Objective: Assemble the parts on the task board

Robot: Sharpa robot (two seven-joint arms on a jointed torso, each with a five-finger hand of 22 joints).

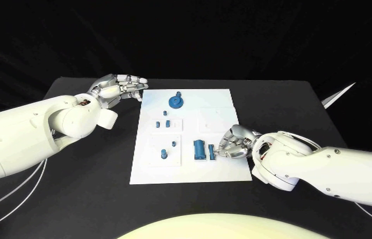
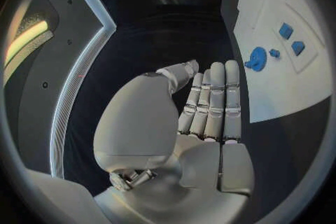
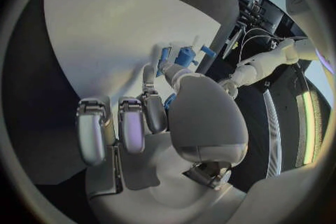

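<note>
Two hands: on the task board (image 1: 224, 102).
Left hand (image 1: 120, 88): upper left, fingers together, holding nothing.
Right hand (image 1: 236, 142): lower right, fingertips touching a blue part (image 1: 212, 151); grip unclear.

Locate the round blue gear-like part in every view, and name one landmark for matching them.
Head view: the round blue part sits at the far end of the task board, near the left hand.
Left wrist view: the same part lies on the board beyond the left hand's fingertips.
Right wrist view: I cannot pick it out.
Shared landmark: the white task board.
</note>
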